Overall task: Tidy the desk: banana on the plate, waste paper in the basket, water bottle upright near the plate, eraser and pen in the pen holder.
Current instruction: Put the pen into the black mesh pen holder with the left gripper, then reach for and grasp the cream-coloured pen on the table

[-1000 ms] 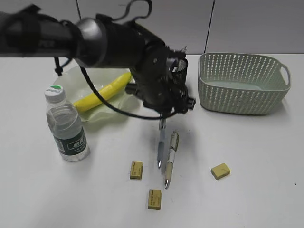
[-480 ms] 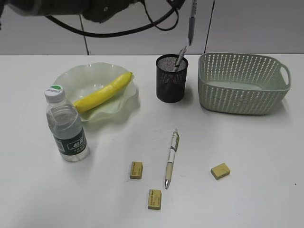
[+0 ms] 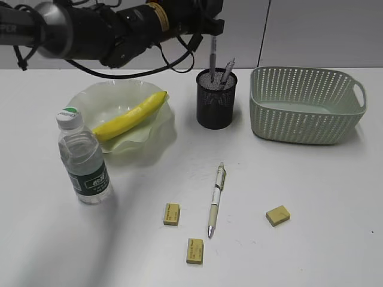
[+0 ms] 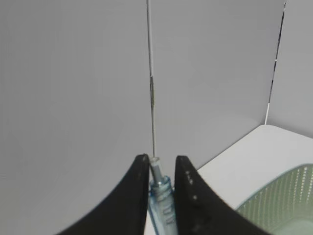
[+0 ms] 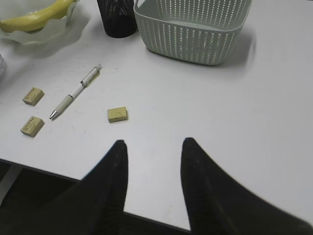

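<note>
Two pens stand in the pen holder (image 3: 216, 98): one leaning at its right rim, and a clear blue pen (image 3: 213, 58) upright over its mouth, lower end inside. The left gripper (image 4: 157, 169) is clenched on that pen's top, directly above the holder. The right gripper (image 5: 152, 147) hangs with jaws spread and nothing between them, over bare desk (image 3: 311, 239) well in front of the holder.

Done, by my judgement: the banana (image 3: 129, 116) lies on the plate (image 3: 90, 98) just left of the holder; the water bottle (image 3: 84, 156) stands upright left-front of the holder, beside the plate.

Outstanding: a white pen (image 3: 215, 200) lies flat in front of the holder; three yellow erasers lie around it, left eraser (image 3: 172, 213), nearest eraser (image 3: 194, 250) and right eraser (image 3: 278, 214). The basket (image 3: 306, 104), just right of the holder, shows no contents from here, and no waste paper can be made out in any view. The held pen is not yet released.

Against the picture half a second back: the held pen was then high above the holder, clear of it; it has since descended into the mouth, and the left arm has come lower into the exterior view. All else lies unchanged
</note>
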Robot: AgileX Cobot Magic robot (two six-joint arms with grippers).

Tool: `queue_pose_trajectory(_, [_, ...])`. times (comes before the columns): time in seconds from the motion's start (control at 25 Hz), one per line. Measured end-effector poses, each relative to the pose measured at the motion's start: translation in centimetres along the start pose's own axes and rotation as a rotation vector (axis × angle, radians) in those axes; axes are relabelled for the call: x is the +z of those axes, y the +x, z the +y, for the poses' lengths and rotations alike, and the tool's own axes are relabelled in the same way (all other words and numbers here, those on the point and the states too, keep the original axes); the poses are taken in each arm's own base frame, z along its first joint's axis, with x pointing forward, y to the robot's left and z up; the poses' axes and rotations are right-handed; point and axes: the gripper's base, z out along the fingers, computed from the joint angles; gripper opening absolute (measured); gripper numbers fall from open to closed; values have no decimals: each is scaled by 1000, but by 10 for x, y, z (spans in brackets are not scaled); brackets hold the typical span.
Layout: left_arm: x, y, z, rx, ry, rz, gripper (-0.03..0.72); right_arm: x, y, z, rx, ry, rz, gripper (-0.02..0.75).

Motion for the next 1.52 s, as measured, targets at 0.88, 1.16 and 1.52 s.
queue_pose_trajectory(0.88, [-151,-61,-24,-32,-427,724,278,0,0,0,-1,1,0,266])
queue_pose_trajectory(1.16, [-332,-72,-62,-111,-440,767,269,0,0,0,-1,1,0,262])
queue_pose_trajectory(1.52, [-495,-49,-87,-255,-360,536,485,0,0,0,-2,3,0,258])
